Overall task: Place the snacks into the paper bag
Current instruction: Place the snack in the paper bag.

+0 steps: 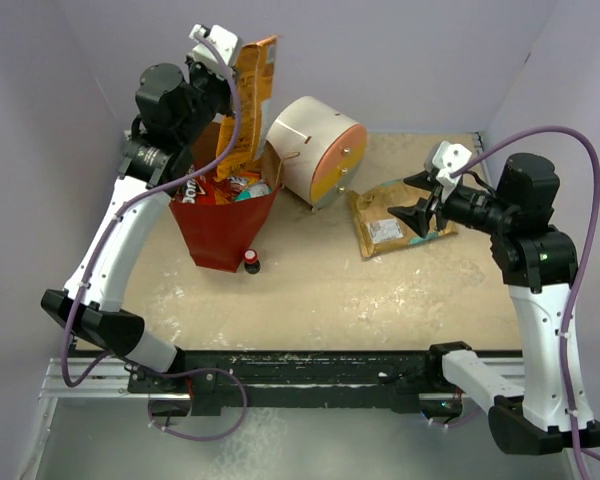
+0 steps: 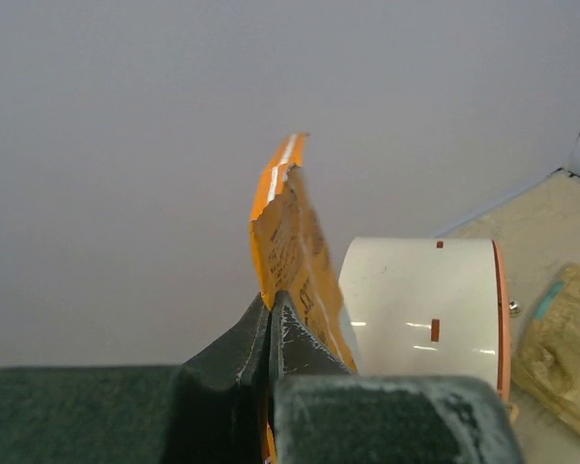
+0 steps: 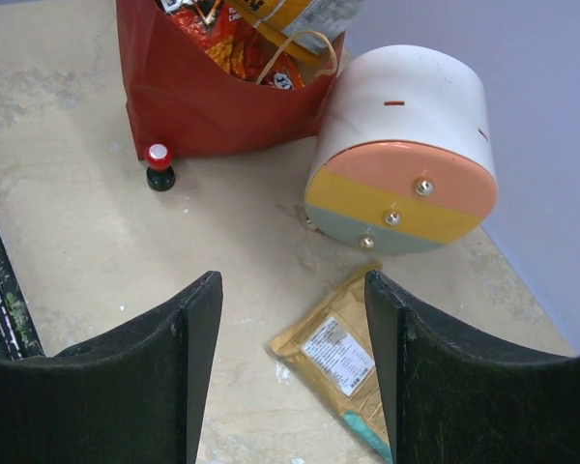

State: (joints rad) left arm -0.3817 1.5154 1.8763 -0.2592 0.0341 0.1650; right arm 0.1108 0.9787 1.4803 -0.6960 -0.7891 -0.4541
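Left gripper (image 2: 274, 311) is pinched tight on the large orange snack packet (image 1: 252, 90), holding it upright above the red paper bag (image 1: 220, 238), lower end down at the bag's open mouth, where other packets show inside. Right of the bag, beyond the cream cylindrical drawer unit (image 1: 315, 150), the right gripper (image 3: 292, 290) hangs with jaws spread, gripping nothing, over the tan-brown packet (image 3: 333, 353) lying flat on the worktop (image 1: 330, 290). A tiny red-capped bottle (image 1: 251, 263) stands just beside the bag's base.

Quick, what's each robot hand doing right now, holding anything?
Left gripper: jaws shut on the orange snack packet, over the paper bag.
Right gripper: jaws open, empty, the tan-brown packet below.
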